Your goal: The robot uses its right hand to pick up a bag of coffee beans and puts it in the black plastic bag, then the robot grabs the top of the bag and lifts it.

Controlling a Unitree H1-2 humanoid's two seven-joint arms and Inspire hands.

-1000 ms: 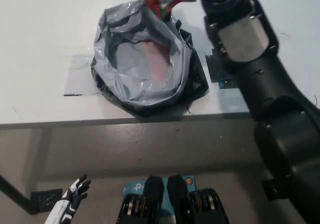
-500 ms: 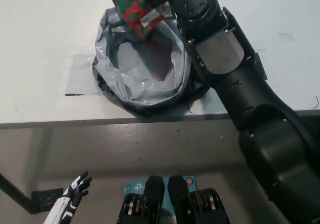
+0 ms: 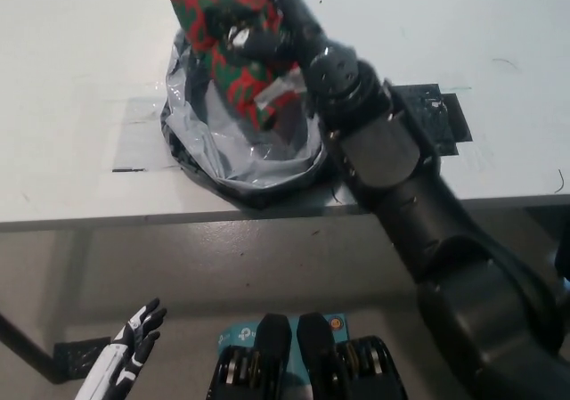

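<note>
The white table (image 3: pixel 80 79) fills the upper part of my view, and near its front edge sits the black plastic bag (image 3: pixel 245 164), mouth rolled open and silvery inside. I'm in the placing step — my right hand (image 3: pixel 280 39) is clamped around the red-and-green bag of coffee beans (image 3: pixel 223 35), held tilted over the opening with its lower end inside the rim. Next, I judge, I lower it, release, then take the bag's top — my left hand (image 3: pixel 134 342) hangs below the table, fingers spread.
</note>
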